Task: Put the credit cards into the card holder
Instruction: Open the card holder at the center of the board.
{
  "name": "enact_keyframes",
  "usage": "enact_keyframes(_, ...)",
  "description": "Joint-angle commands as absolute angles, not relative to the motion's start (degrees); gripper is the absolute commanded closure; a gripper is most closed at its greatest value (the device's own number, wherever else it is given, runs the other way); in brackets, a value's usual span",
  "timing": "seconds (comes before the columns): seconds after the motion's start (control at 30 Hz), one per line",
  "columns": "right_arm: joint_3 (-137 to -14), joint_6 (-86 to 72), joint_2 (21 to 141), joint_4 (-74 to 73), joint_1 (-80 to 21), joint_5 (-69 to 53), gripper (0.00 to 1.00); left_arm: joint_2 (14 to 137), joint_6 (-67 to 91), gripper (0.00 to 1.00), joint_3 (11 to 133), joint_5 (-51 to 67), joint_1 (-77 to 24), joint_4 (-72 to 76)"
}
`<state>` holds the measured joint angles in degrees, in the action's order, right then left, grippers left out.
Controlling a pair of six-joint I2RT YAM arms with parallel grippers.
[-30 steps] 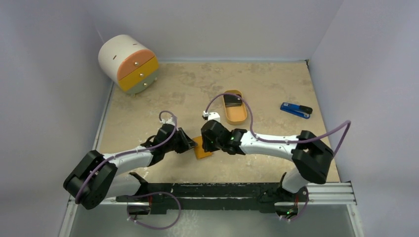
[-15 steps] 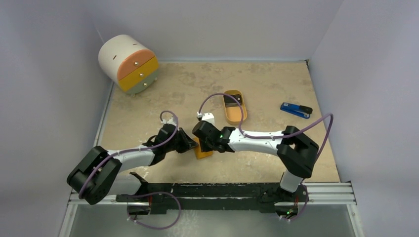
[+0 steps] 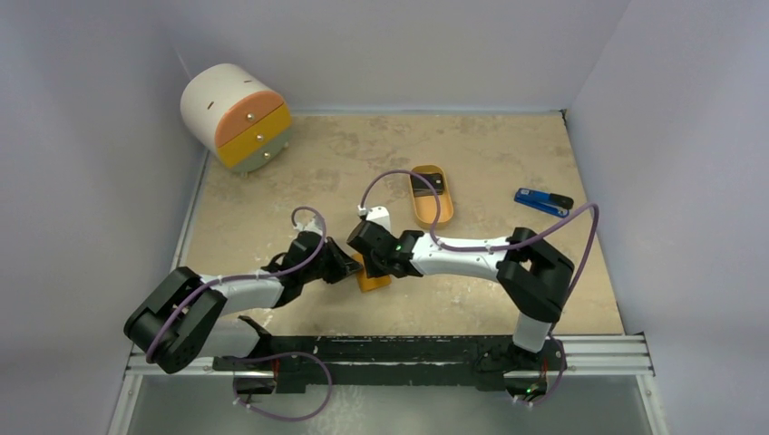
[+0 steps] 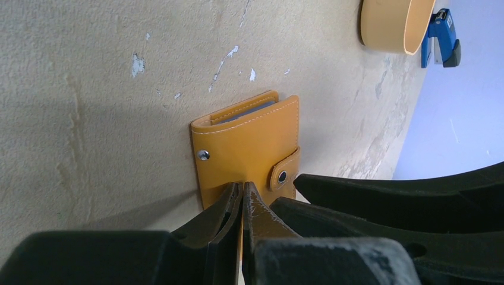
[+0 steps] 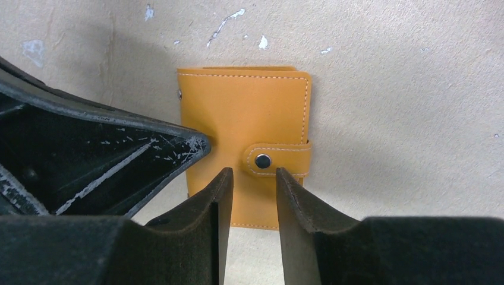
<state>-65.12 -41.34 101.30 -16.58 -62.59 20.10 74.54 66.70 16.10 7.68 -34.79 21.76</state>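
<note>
Closed card holder (image 5: 243, 113), left jaws pressed together at its edge, right jaws spread near tab (image 5: 278, 160)

Card holder (image 4: 252, 145) partly behind jaws

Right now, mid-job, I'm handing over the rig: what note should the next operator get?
Left gripper: shut, tips at one edge of the small orange-tan leather card holder; whether it pinches it is unclear.
Right gripper: open, aimed at the holder's snap tab.
Card holder: flat on the beige table, snapped closed.
Black credit cards: in the long orange oval tray farther back.
Done: no card seen inserted.
To do: unsnap, open, fetch and insert the cards.
</note>
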Motion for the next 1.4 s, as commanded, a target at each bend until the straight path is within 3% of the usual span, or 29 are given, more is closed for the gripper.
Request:
enact_keyframes(0.0,-67.9,-41.5,102.2,-18.7,-62.7,23.2,0.64,75.1,66.6,0.97,14.7,6.3,-35.0,22.1)
enact_keyframes(0.47,-69.6,-41.2,105.0,-21.3,-62.7,24.1,0.67,74.3,67.1,0.98,13.1,6.2,-34.9,22.6)
enact_keyframes(0.73,-69.0,-41.3,104.5,-21.6,-62.7,24.8,0.78,74.8,66.9,0.99,13.0,6.2,-34.9,22.8)
enact_keyframes(0.97,-68.6,-41.5,103.5,-21.9,-62.7,25.0,0.99,75.9,66.9,1.00,12.8,6.0,-34.9,23.1)
enact_keyframes(1.37,-66.4,-43.9,99.4,-23.7,-62.7,26.2,1.00,78.0,65.6,1.00,13.7,3.1,-35.0,19.9)
